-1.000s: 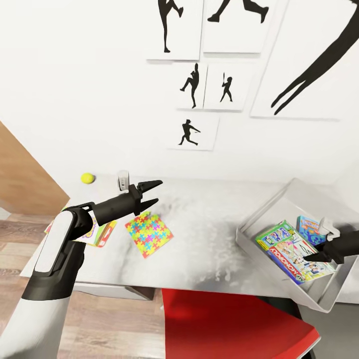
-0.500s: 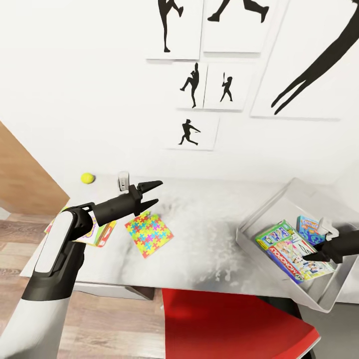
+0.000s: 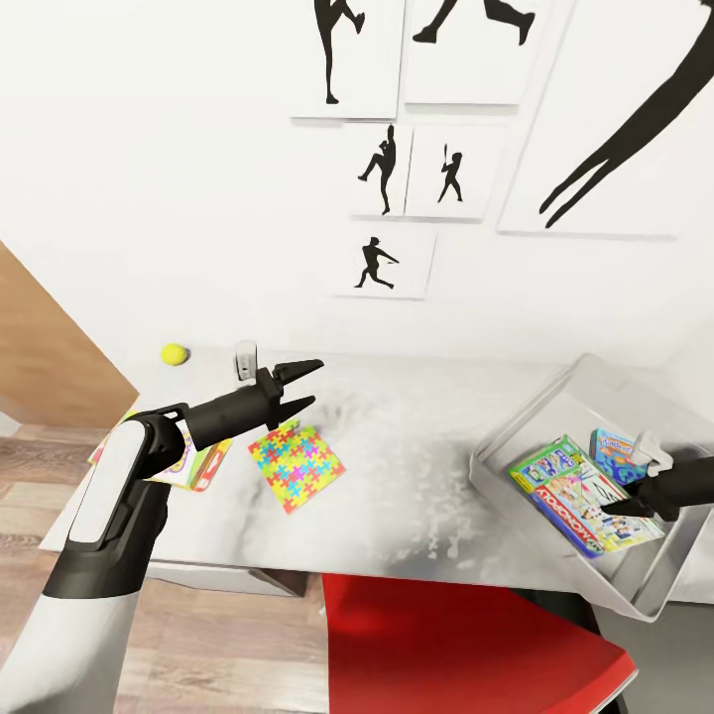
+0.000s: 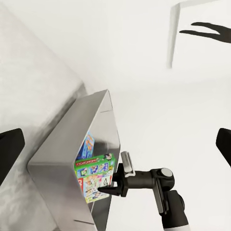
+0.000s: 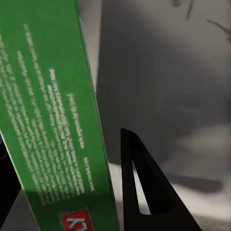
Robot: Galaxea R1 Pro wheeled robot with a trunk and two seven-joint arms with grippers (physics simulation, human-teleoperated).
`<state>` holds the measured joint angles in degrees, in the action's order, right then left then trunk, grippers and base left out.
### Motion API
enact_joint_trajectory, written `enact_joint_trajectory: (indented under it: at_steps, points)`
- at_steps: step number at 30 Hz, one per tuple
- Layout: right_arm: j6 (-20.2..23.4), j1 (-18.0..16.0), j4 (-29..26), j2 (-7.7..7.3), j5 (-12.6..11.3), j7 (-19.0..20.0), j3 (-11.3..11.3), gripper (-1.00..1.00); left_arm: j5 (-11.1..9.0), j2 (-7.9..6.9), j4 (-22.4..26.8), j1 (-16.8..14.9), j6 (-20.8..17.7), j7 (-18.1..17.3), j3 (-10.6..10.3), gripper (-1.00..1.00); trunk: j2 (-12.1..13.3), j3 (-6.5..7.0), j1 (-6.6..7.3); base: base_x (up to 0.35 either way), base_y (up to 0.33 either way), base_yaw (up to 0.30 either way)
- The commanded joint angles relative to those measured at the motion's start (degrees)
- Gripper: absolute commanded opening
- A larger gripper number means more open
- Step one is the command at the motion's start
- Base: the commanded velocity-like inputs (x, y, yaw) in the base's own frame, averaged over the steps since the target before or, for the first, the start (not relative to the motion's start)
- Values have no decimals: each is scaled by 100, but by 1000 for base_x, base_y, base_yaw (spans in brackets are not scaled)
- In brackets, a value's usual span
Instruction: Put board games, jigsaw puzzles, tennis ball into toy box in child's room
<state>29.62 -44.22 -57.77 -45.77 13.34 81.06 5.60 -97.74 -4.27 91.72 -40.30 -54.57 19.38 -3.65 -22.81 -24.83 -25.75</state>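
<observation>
Right end effector (image 3: 617, 508) grips the green-edged Monopoly box (image 3: 585, 496) by its edge inside the toy box (image 3: 516, 421); stiff, light, slick cardboard, best pinched at a rim. Left end effector (image 3: 305, 383), fingers apart, hovers high above the tabletop (image 3: 416, 476).

Three flat printed game boxes: a green-edged Monopoly box (image 3: 580, 496) between the right gripper (image 3: 610, 510)'s jaws, a small blue box (image 3: 613, 448) just beyond them, a yellow-and-red box (image 3: 203, 463) below the left gripper (image 3: 305, 384). One multicoloured puzzle sheet (image 3: 296, 466) shows clearly. One yellow-green ball (image 3: 175, 353). One light grey bin (image 3: 535, 412). Six black silhouette pictures (image 3: 383, 263).
</observation>
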Motion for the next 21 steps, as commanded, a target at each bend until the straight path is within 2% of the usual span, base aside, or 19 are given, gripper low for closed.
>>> enact_joint_trajectory:
  at_steps: [1, 21]
  points:
    - [61, -7, -3, -3, 19, 19, 10, -100, -60, -3, 4, -3, -1, 57, -4, 100, -11, -10, -3, 0, 0, 0]
    - [61, -7, 2, -2, 19, -12, 11, -100, -54, -6, 4, 12, -1, 59, -4, 100, -11, -10, -3, 0, 0, 0]
